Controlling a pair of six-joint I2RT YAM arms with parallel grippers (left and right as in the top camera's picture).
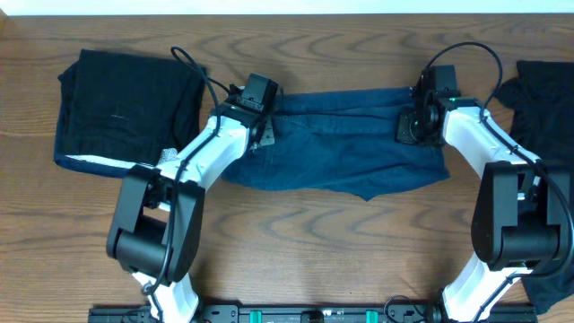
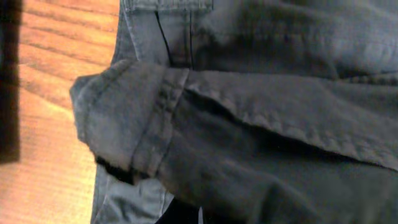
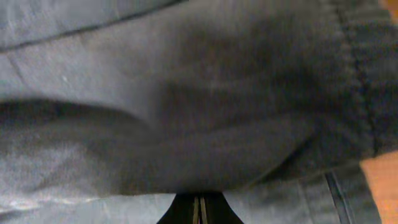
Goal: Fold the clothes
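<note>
The clothes are dark garments on the wooden table. A navy denim-like piece [image 1: 341,148] lies spread across the middle. My left gripper [image 1: 262,126] is at its left end and my right gripper [image 1: 414,126] at its right end. In the left wrist view a hemmed fold of the navy cloth [image 2: 124,118] hangs over my dark fingertips [image 2: 186,214], which are shut on it. In the right wrist view the navy cloth [image 3: 186,93] bulges over my right gripper [image 3: 199,211]; its jaws are pressed together on a fold.
A folded black pile [image 1: 126,108] with a white edge [image 1: 99,161] lies at the far left. Another black cloth [image 1: 547,99] lies at the right edge, partly under the right arm. Bare wood table [image 1: 314,242] runs along the front.
</note>
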